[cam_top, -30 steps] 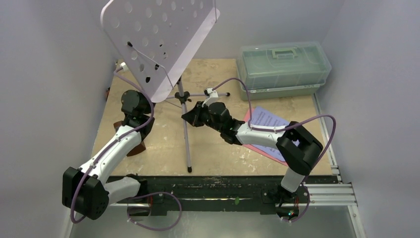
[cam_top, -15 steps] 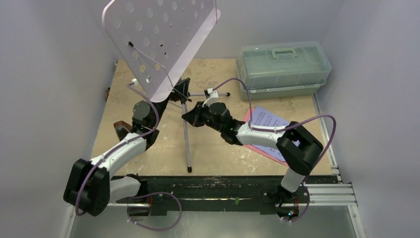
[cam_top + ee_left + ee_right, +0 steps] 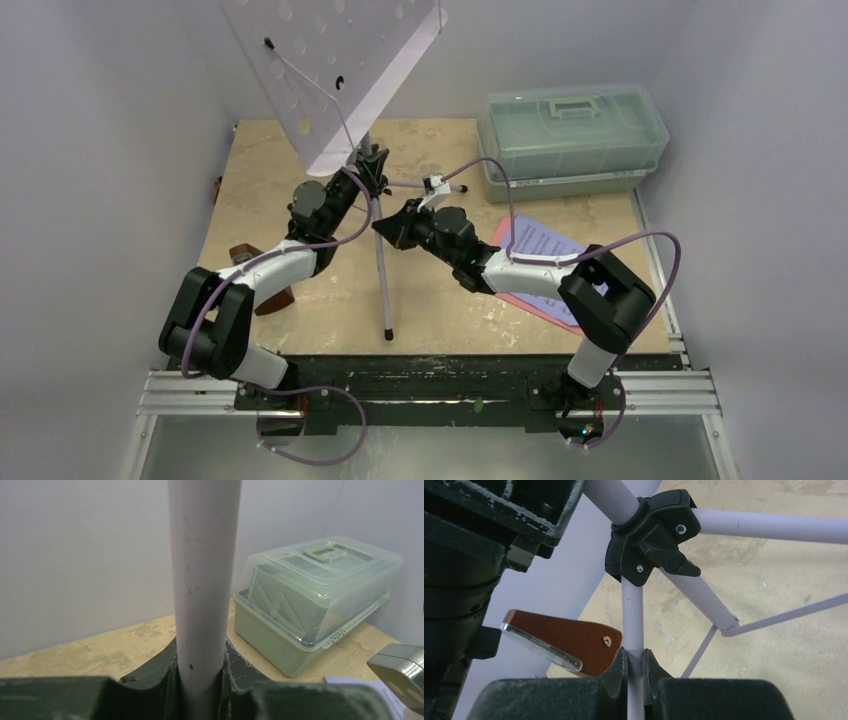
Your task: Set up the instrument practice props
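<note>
The lavender perforated music stand (image 3: 340,70) stands on its tripod at the back middle of the table. My left gripper (image 3: 366,178) is shut on its upright pole (image 3: 202,580) just above the black hub (image 3: 649,535). My right gripper (image 3: 386,228) is shut on the thin front leg (image 3: 632,615) below the hub. The brown metronome (image 3: 262,292) lies at the left, partly behind my left arm, and also shows in the right wrist view (image 3: 569,642). The pale-blue sheet (image 3: 540,245) lies on the pink sheet (image 3: 535,305) at the right, under my right arm.
A translucent green lidded box (image 3: 573,135) stands at the back right, and also shows in the left wrist view (image 3: 310,595). The stand's other legs spread right (image 3: 445,187) and toward the front edge (image 3: 386,300). Grey walls close in the left, back and right.
My left arm moved down to the stand's pole and shut on it. The stand's desk shifted up and right. My right gripper kept its hold on the leg.
</note>
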`<state>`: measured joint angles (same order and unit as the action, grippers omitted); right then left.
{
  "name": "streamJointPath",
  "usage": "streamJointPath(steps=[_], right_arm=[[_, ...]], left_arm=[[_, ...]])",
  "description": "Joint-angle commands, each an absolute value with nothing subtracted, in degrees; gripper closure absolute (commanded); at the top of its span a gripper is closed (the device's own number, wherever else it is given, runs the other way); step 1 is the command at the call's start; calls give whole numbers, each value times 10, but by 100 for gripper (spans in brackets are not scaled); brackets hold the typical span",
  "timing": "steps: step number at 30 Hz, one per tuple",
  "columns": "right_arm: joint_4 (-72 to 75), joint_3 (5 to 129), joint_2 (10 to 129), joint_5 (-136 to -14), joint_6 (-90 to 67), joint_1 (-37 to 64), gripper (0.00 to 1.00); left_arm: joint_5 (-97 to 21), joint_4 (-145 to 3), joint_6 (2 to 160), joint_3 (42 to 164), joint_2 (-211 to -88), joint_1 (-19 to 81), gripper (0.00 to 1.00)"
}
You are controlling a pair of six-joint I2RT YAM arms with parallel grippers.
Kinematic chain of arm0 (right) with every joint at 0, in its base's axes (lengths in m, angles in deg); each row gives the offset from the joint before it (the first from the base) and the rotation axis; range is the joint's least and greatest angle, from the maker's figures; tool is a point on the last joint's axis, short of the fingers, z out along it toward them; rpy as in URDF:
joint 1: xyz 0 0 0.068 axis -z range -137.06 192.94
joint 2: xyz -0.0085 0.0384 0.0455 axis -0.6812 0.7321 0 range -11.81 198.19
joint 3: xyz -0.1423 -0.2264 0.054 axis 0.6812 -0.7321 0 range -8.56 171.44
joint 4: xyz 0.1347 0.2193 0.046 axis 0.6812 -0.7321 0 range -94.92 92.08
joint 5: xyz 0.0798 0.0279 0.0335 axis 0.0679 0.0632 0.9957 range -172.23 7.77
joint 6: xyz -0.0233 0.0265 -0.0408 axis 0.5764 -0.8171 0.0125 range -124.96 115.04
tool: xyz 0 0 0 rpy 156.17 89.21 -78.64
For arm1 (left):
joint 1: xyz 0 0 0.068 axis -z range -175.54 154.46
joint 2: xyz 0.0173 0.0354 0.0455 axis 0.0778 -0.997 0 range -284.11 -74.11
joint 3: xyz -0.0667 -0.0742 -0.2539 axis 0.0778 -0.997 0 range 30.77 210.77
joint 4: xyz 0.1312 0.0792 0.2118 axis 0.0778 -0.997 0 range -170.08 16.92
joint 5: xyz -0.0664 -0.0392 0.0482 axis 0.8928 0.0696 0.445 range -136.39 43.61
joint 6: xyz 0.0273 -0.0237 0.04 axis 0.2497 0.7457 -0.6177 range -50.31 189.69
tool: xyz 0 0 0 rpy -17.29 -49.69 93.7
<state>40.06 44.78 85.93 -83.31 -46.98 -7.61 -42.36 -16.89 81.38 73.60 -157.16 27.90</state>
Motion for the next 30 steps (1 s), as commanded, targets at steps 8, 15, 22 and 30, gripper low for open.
streamJointPath(steps=[8, 15, 22, 30], right_arm=[[339, 426, 875, -833, -445, -120, 100], [335, 429, 889, -824, -471, -117, 100], [325, 447, 906, -807, -469, -116, 100], [314, 474, 913, -740, -398, -116, 100]], left_arm=[[-194, 71, 1020, 808, -1609, 249, 100], [-135, 217, 1141, 865, -1652, 219, 100], [-118, 174, 1109, 851, -1618, 225, 100], [-125, 161, 1081, 743, -1573, 227, 100]])
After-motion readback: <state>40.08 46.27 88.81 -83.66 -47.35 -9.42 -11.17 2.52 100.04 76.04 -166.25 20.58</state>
